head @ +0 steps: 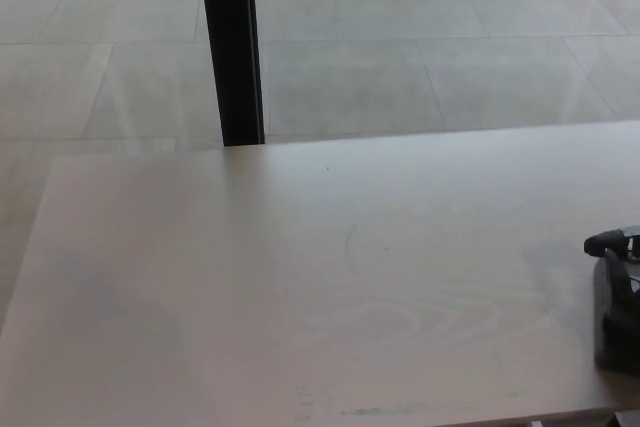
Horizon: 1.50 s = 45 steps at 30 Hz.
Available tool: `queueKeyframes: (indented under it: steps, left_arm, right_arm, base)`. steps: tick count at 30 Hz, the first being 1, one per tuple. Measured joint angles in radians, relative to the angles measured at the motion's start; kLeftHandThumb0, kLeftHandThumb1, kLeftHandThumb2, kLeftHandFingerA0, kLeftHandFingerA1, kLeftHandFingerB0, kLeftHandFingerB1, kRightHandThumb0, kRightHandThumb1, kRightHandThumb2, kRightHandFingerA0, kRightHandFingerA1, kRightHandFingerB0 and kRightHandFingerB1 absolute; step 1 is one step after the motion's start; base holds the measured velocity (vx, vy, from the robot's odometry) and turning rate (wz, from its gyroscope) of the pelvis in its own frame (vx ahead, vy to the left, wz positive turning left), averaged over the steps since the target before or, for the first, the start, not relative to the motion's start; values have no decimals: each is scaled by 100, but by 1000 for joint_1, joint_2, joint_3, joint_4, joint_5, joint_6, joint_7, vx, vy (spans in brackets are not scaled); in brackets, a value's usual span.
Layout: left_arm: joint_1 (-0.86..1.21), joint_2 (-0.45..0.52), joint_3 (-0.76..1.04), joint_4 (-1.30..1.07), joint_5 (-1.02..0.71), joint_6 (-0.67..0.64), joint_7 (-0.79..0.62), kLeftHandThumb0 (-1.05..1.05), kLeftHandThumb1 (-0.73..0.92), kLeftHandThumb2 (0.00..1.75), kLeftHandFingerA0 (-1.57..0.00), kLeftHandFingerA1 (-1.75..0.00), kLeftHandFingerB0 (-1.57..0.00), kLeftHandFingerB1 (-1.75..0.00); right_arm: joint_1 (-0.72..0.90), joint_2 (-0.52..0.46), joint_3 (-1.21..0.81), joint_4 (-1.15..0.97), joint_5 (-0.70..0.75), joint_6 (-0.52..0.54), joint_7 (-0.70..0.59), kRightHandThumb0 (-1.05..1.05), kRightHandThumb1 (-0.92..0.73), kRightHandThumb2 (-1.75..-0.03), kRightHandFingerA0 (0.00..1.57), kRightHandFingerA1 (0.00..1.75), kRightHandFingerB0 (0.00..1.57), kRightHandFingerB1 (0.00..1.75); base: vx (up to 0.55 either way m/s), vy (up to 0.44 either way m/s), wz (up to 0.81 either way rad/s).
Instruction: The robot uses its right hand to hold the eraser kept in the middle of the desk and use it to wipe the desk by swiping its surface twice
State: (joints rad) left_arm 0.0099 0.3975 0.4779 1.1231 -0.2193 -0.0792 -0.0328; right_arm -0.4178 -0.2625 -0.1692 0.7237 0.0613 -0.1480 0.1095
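Pale tiled floor [400,57] fills the far half of the view. A black vertical post [230,42] rises from it just behind the far edge of the tabletop.

The light wood-grain tabletop [300,277] spans the near half. Faint curved marks show near its centre, and small dark smudges lie close to the near edge.

The right hand [618,292] sits at the far right edge of the view, mostly cut off. One finger [602,242] curls over a dark block, apparently the eraser [612,332], which rests on the tabletop. Grip appears clamped on it. Left hand not visible. No containers present.
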Motion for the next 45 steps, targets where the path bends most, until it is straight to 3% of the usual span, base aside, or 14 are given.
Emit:
queueKeyframes:
  steps: [6,11,12,14,16,17,19,22,23,25,29,30,31,45]
  left_arm:
    - [4,0,-4,-4,1,0,0,-42,51,94,-78,-83,-56,-70]
    - [8,2,0,-7,0,0,-1,-45,68,58,-80,-79,-66,-66]
    - [10,2,0,-7,0,0,-1,-45,69,60,-77,-78,-64,-65]
    - [16,2,0,-7,0,0,-2,-44,68,60,-77,-79,-63,-65]
    - [20,2,2,-7,0,0,-4,-43,68,60,-76,-77,-60,-64]
    - [22,2,2,-7,0,0,-5,-43,68,60,-76,-76,-60,-62]
    - [27,2,2,-8,0,0,-5,-45,68,60,-78,-76,-62,-63]
    - [29,2,2,-7,0,0,-5,-44,68,60,-79,-77,-63,-64]
    - [28,2,2,-7,0,0,-5,-43,68,60,-78,-78,-62,-64]
    - [28,2,2,-7,0,0,-5,-43,69,60,-77,-77,-60,-63]
    - [28,2,2,-7,0,0,-5,-43,69,61,-75,-76,-60,-62]
    - [28,2,2,-8,0,0,-5,-47,52,94,-75,-81,-56,-69]
    - [29,2,2,-8,0,0,-5,-47,52,94,-73,-80,-54,-69]
    - [35,2,8,-28,0,1,-6,-42,71,61,-72,-74,-58,-62]
  right_arm:
    - [-57,-67,-7,-31,25,56,82,-82,-62,-97,23,46,11,40]
    - [-141,-137,-80,-146,75,123,138,-91,-70,-111,13,49,0,11]
    - [-141,-141,-93,-179,84,136,140,-86,-88,-67,14,39,2,24]
    - [-141,-143,-123,-234,105,163,145,-80,-71,-114,1,44,0,21]
    - [-140,-152,-168,-278,131,190,151,-85,-91,-68,10,31,8,21]
    - [-137,-162,-194,-296,144,201,154,-76,-72,-113,1,44,5,30]
    - [-129,-185,-249,-324,170,220,159,-80,-91,-68,22,35,18,27]
    - [-98,-225,-347,-345,211,244,168,-81,-88,-66,49,53,40,40]
    - [-86,-234,-375,-345,220,248,169,-80,-68,-109,61,64,46,54]
    - [-56,-254,-436,-344,233,255,169,-81,-79,-64,80,55,66,45]
    - [16,-298,-572,-312,259,263,165,-85,-57,-92,102,77,71,70]
    - [35,-308,-600,-296,262,263,163,-75,-60,-109,94,85,66,74]
    - [63,-320,-638,-275,265,263,159,-83,-77,-63,96,84,65,76]
    - [403,-325,-1030,174,352,185,62,-75,-76,-63,85,106,51,95]
  base:
    - [0,0,0]
    - [0,0,0]
    - [0,0,0]
    - [0,0,0]
    - [0,0,0]
    - [0,0,0]
    - [0,0,0]
    - [0,0,0]
    - [0,0,0]
    - [0,0,0]
    - [0,0,0]
    - [0,0,0]
    - [0,0,0]
    - [0,0,0]
